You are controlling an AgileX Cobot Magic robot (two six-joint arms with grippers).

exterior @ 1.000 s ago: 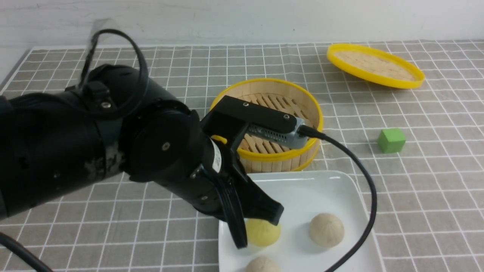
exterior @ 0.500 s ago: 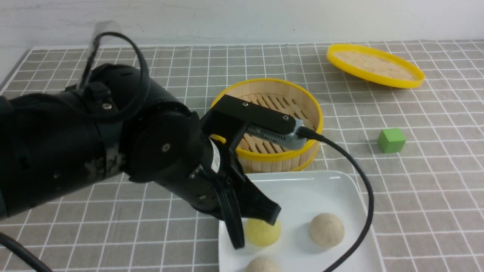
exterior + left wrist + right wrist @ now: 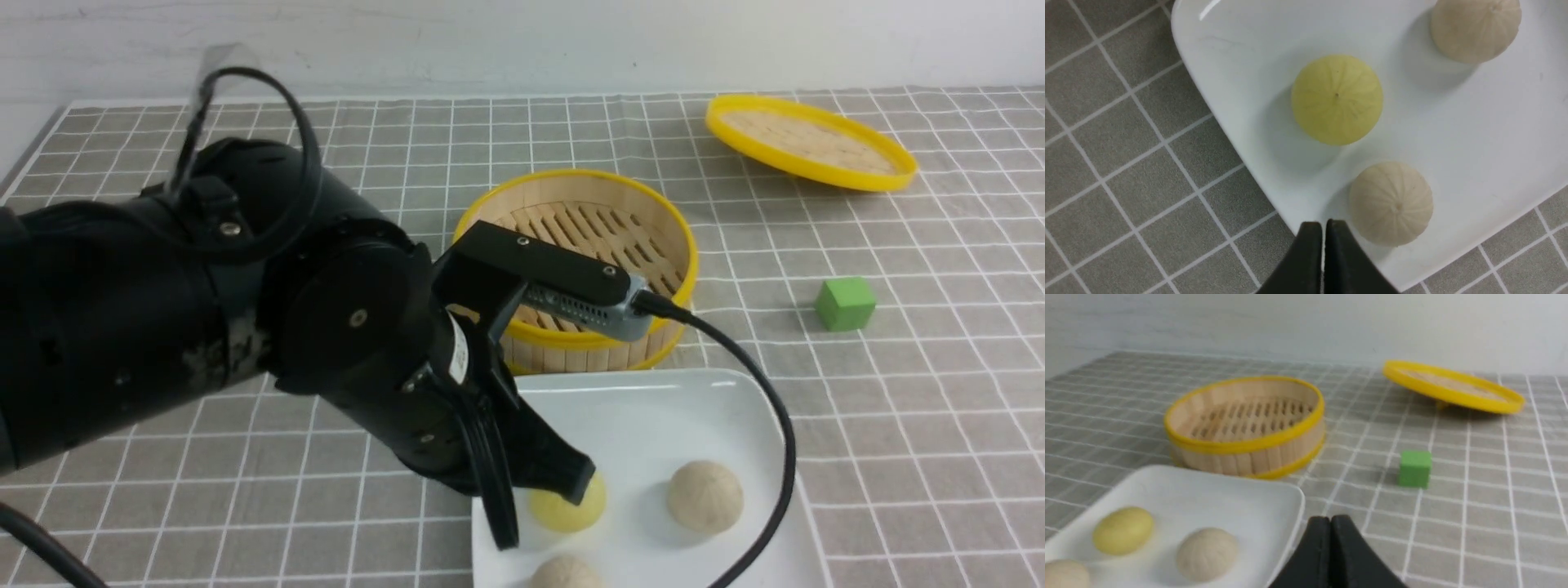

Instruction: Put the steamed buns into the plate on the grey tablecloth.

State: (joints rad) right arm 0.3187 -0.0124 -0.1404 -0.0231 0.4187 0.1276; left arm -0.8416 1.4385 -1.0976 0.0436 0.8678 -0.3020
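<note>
Buns (image 3: 705, 496): all three down on the plate (image 3: 669, 408), apart from one another. Yellow bun (image 3: 563, 514) by the plate's left edge, one beige toward the right edge, the other beige at the near edge. Plate flat on the cloth (image 3: 898, 408), at the cloth's near edge, just in front of the steamer (image 3: 596, 216). Steamer bare inside, nothing more to fetch.

Left gripper (image 3: 1324, 228): fingers pressed together, only a hairline slit between, pinching nothing. Well above the plate's left edge, higher than the yellow bun and the near beige one. Not touching the yellow bun. Right gripper (image 3: 1331, 522): fingers pressed together too, empty, over the cloth just off the plate's right edge.

Step in hand, by the look of it: getting ready to pick, both empty grippers starting to open. Next: open both grippers wider, without nudging either nearby bun, ready for a pick.
</note>
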